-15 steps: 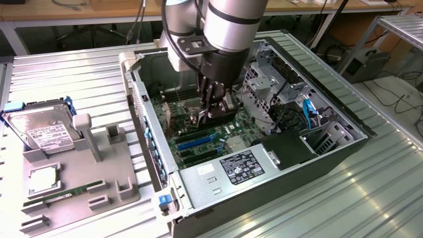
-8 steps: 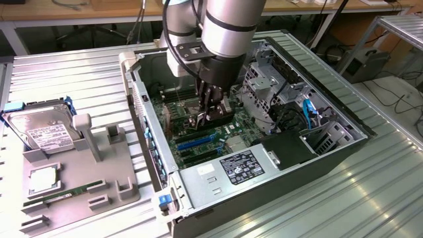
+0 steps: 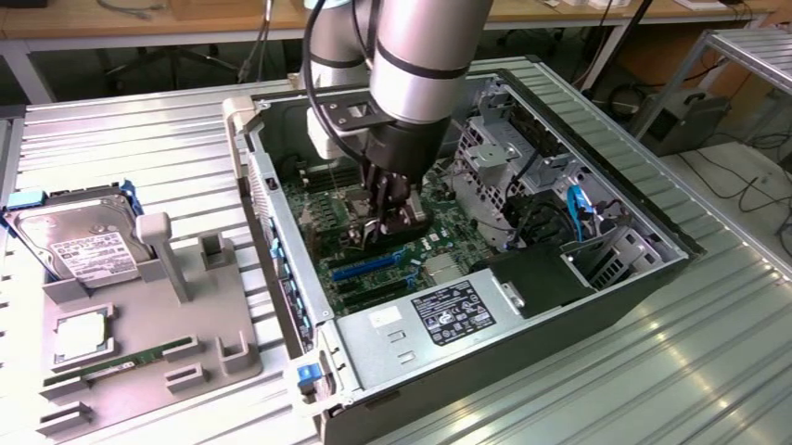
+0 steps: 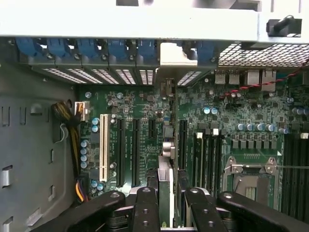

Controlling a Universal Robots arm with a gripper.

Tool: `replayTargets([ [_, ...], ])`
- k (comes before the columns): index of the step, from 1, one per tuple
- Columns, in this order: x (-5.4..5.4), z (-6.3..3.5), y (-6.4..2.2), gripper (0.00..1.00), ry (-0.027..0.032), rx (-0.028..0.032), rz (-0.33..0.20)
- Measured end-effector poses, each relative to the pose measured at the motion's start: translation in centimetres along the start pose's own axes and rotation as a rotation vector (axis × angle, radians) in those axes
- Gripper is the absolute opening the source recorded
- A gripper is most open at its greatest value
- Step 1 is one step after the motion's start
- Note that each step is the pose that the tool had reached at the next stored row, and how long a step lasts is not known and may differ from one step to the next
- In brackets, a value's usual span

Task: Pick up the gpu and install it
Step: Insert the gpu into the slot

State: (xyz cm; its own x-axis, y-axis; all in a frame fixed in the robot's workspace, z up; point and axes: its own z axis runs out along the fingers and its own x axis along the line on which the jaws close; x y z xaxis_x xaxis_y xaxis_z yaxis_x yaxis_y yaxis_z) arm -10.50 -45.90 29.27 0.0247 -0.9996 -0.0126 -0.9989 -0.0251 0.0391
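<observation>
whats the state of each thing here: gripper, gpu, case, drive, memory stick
gripper: shut on the gpu, down inside the computer case
gpu: held on edge over the motherboard slots; cannot tell if seated
computer case: lying on its side, open on top
hard drive: standing upright outside the case, untouched
memory stick: lying on the grey holder, untouched

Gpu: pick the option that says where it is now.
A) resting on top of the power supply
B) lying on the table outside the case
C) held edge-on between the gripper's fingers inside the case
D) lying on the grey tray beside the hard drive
C: the gpu stands edge-on between the fingers of the gripper, over the motherboard inside the case.
</observation>
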Motion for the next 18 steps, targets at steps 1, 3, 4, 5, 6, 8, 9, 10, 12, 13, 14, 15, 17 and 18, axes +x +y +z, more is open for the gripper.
replayTargets([
  [1, 0.0, 0.21, 0.07, 0.26, 0.0000, 0.0000, -0.001],
  [3, 0.0, 0.72, 0.19, 0.26, 0.0003, 0.0000, -0.006],
  [4, 0.0, 0.90, 0.20, 0.26, 0.0004, 0.0000, -0.007],
  [5, 0.0, 1.07, 0.21, 0.26, 0.0004, 0.0002, -0.008],
  [6, 0.0, 1.25, 0.22, 0.26, 0.0005, 0.0004, -0.010],
  [8, 0.0, 1.65, 0.29, 0.26, 0.0005, 0.0006, -0.012],
  [9, 0.0, 1.85, 0.35, 0.26, 0.0006, 0.0006, -0.012],
  [10, 0.0, 2.14, 0.41, 0.26, 0.0007, 0.0006, -0.013],
  [12, -0.1, 2.49, 0.42, 0.26, 0.0008, 0.0006, -0.013],
  [13, -0.1, 2.55, 0.43, 0.26, 0.0009, -0.0005, -0.013],
  [14, -0.1, 2.58, 0.43, 0.26, 0.0009, -0.0025, -0.013],
  [15, -0.1, 2.60, 0.43, 0.26, 0.0008, -0.0081, -0.013],
  [17, -0.1, 2.64, 0.41, 0.26, 0.0001, -0.0197, -0.013],
  [18, -0.1, 2.63, 0.43, 0.26, -0.0001, -0.0293, -0.012],
])
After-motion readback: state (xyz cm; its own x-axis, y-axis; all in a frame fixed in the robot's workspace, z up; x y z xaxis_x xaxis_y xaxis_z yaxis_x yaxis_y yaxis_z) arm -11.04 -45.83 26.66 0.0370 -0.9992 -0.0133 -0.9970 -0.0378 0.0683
